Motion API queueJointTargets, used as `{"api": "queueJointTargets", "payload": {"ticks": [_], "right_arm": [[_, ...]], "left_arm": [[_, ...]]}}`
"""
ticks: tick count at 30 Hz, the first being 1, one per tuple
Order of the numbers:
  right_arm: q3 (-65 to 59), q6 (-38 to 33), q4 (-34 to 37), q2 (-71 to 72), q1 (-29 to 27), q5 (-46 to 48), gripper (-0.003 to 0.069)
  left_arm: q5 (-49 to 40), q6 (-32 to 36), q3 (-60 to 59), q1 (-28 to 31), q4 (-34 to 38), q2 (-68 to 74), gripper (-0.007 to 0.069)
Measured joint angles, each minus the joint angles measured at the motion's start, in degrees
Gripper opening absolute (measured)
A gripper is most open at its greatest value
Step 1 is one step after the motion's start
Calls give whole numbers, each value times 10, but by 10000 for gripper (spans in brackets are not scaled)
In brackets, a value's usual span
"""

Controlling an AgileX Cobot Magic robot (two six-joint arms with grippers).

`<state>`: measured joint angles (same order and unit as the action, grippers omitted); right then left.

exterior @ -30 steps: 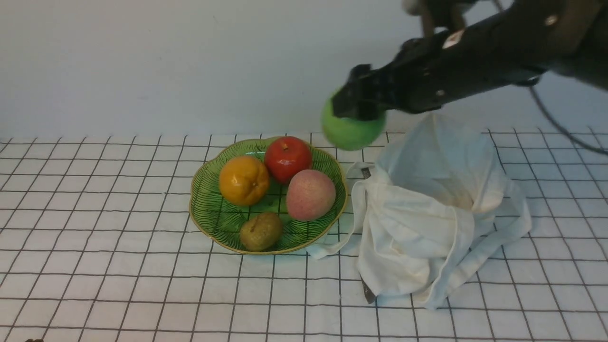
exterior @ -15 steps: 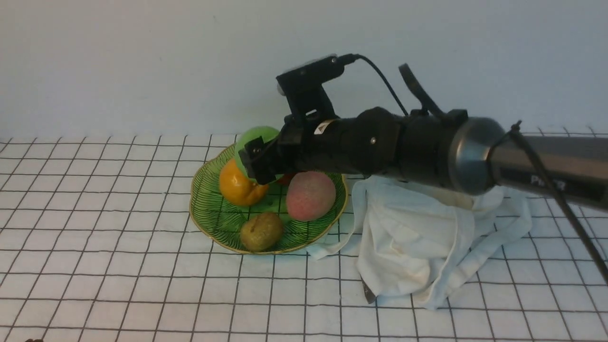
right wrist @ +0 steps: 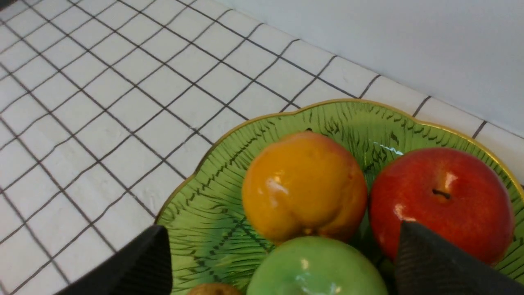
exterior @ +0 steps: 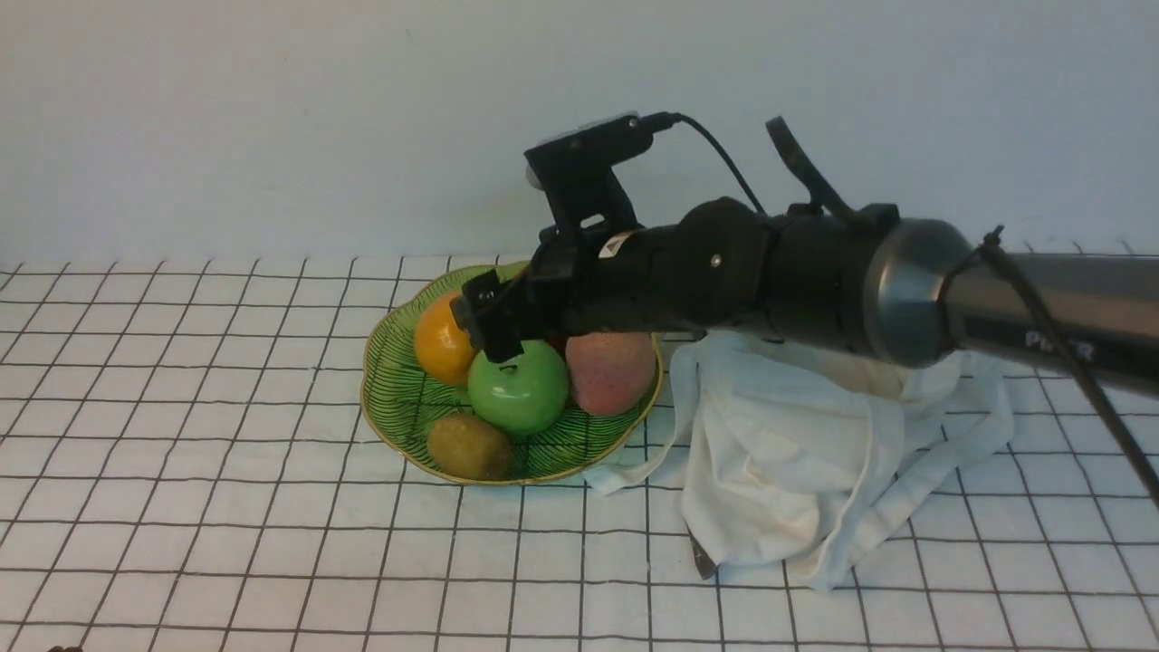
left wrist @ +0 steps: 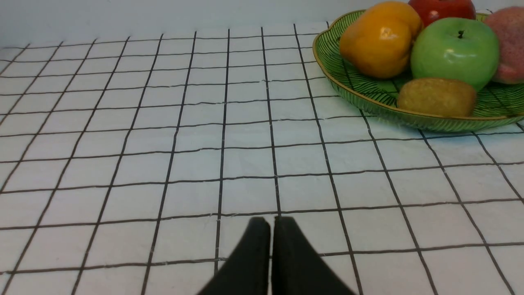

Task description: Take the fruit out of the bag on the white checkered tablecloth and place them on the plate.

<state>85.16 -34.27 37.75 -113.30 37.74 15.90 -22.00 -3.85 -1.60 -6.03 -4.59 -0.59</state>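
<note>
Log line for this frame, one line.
right tool: open above green apple | green apple: resting on plate | left tool: shut | bag: beside plate

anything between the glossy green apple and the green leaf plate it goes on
Nothing visible: the glossy green apple already sits in the green leaf-veined plate, with the open right gripper above it.

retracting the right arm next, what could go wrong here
The open right gripper hovers over the green apple; a sideways pull could clip it or the red apple. The plate is crowded, so a nudged apple might push the kiwi over the rim. Its arm passes low over the bag and could snag it.
</note>
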Motion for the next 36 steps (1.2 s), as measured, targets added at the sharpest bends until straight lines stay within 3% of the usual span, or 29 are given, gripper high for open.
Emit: {"api": "queueJointTargets", "payload": {"ticks": [3, 5, 6, 8, 15, 16, 17, 21, 28, 31, 36], "right_arm": [[0, -2, -24, 43, -3, 61, 678], [0, -2, -44, 75, -4, 113, 646], [0, 2, -66, 110, -9, 167, 594], [0, 7, -73, 129, -13, 184, 573], [0, 79, -169, 331, -69, 409, 199], [0, 83, -173, 342, -71, 423, 176], [0, 106, -199, 381, -87, 480, 88], [-1, 168, -251, 482, -124, 556, 0], [-134, 240, -285, 697, -139, 554, -13], [-292, 248, -276, 852, -139, 434, -13], [-504, 211, -231, 980, -139, 211, -14]], "left_arm": [[0, 0, 0, 0, 0, 0, -8], [0, 0, 0, 0, 0, 0, -8], [0, 0, 0, 0, 0, 0, -8], [0, 0, 0, 0, 0, 0, -8], [0, 0, 0, 0, 0, 0, -8], [0, 0, 0, 0, 0, 0, -8], [0, 0, 0, 0, 0, 0, -8], [0, 0, 0, 0, 0, 0, -8], [0, 0, 0, 0, 0, 0, -8], [0, 0, 0, 0, 0, 0, -8], [0, 0, 0, 0, 0, 0, -8]]}}
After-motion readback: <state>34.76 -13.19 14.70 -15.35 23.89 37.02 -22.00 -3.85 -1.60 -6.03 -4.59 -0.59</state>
